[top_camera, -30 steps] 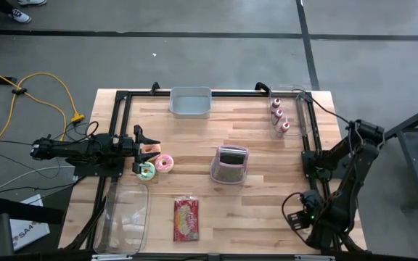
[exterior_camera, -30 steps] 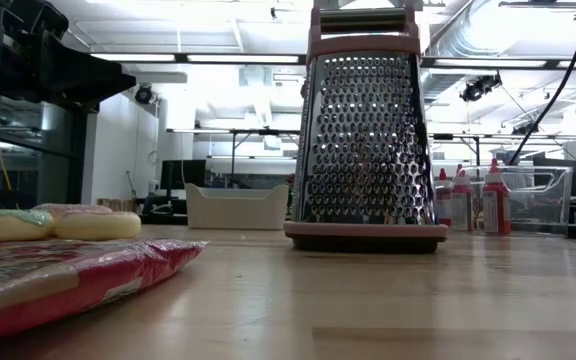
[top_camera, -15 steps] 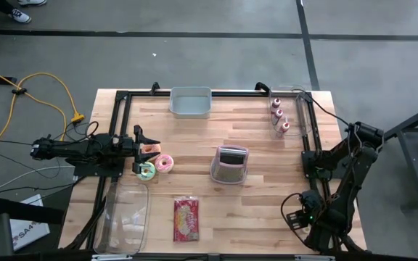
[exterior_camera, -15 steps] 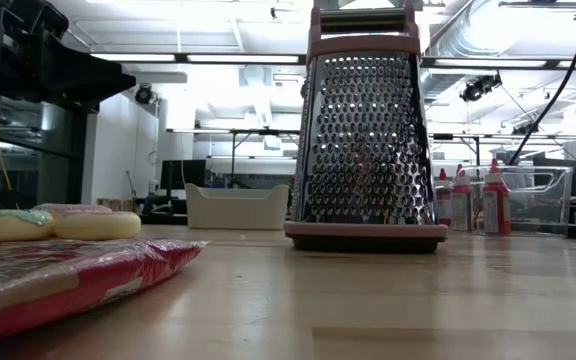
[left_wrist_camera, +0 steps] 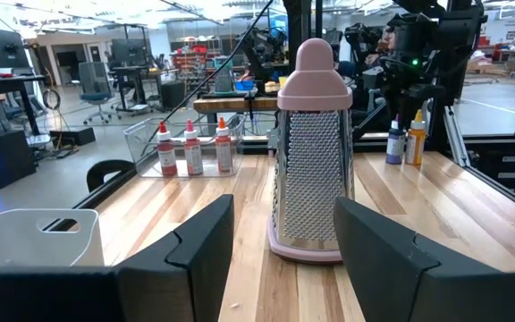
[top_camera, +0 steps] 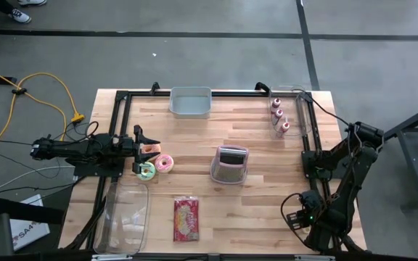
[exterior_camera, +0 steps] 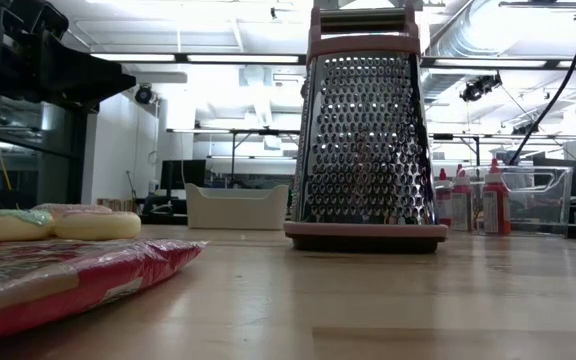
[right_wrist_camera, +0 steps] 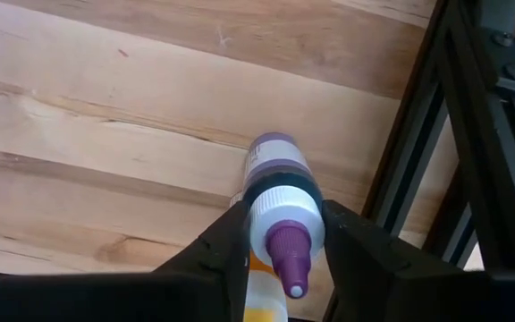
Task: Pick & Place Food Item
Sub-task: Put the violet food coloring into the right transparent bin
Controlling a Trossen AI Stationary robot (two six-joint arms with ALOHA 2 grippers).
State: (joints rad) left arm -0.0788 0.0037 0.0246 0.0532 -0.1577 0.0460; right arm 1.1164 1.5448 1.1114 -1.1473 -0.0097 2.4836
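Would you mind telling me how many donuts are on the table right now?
3, lying close together near the table's left edge: the green-iced donut right by the left gripper, the pink-iced donut just beside it, and an orange-iced one. The orange-iced one is partly hidden by the gripper.

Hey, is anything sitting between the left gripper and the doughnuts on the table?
Nothing visible. The pink, green and orange doughnuts lie on bare table right beside the open left gripper; the grater stands farther off. The right gripper, off to the side, is shut on a bottle.

Blk arms (top_camera: 78,148), blk angular fingers (left_wrist_camera: 195,259).
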